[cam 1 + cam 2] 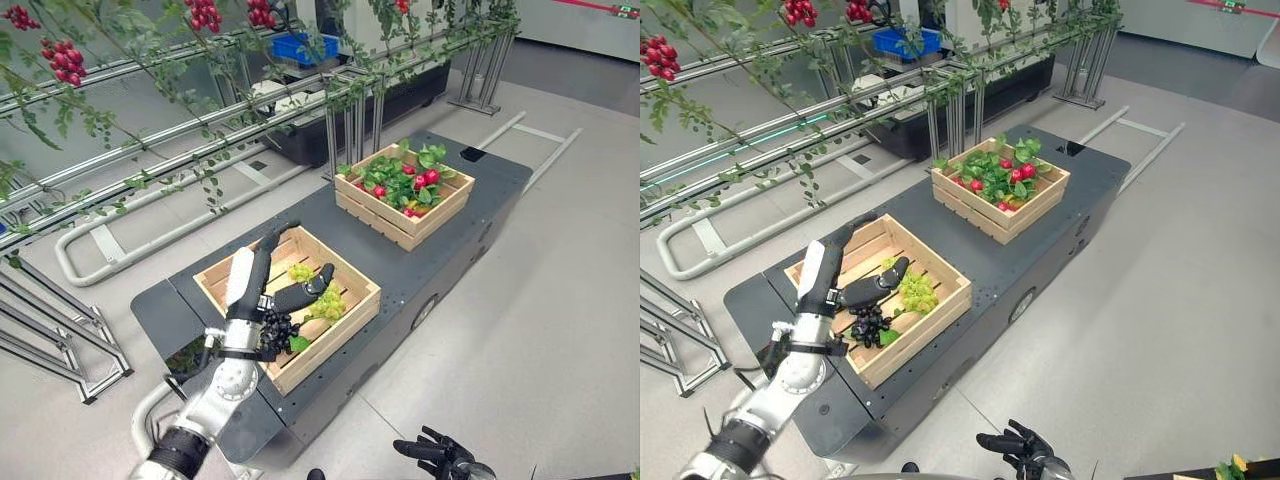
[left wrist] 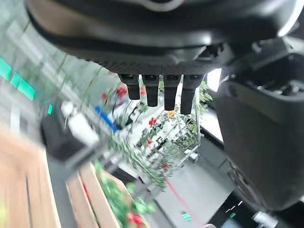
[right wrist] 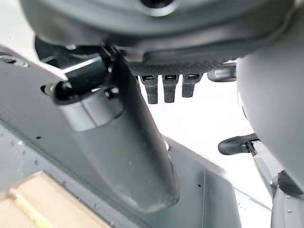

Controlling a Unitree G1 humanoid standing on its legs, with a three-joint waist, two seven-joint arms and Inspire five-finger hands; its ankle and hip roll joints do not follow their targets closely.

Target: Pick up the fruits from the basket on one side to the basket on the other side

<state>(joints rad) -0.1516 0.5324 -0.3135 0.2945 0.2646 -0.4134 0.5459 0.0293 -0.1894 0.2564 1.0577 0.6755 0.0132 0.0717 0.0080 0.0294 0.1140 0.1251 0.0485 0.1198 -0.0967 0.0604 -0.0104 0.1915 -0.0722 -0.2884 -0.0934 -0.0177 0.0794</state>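
Over near crate (image 1: 352,318): left hand (image 1: 262,290), fingers straight, holding nothing; green grapes (image 1: 327,303) and dark grapes (image 1: 277,330) inside, likely soft, bruisable, best lifted by stem; right hand (image 1: 440,452) low, fingers spread

Left hand (image 1: 262,300) extended, fingers straight; right hand (image 1: 440,455) low, relaxed

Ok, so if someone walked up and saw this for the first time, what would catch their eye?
Probably the left hand reaching open over the near wooden crate, above green grapes and a dark grape bunch. Next, the far crate on the same dark platform, full of red fruits among green leaves. The right hand hangs low over the floor.
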